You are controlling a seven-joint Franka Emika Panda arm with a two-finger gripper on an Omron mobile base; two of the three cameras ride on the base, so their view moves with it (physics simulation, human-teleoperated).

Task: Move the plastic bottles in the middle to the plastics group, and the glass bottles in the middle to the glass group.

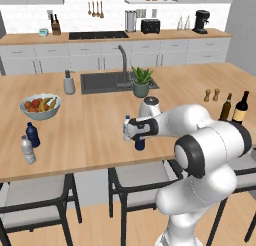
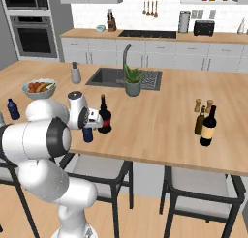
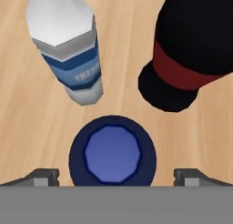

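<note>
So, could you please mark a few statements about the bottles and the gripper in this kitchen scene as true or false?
1. The gripper is open, directly above the navy bottle. True.
2. The clear bottle with the blue label lies on its side. False: it stands upright beside the navy one.
3. The squat black bottle has a red band. True.
4. The fruit bowl sits next to the wine bottle. False: the bowl is near the counter's other end; the wine bottle stands by the amber bottle.
5. The gripper already holds the navy bottle. False: its fingers stand apart on either side, not touching it.
</note>
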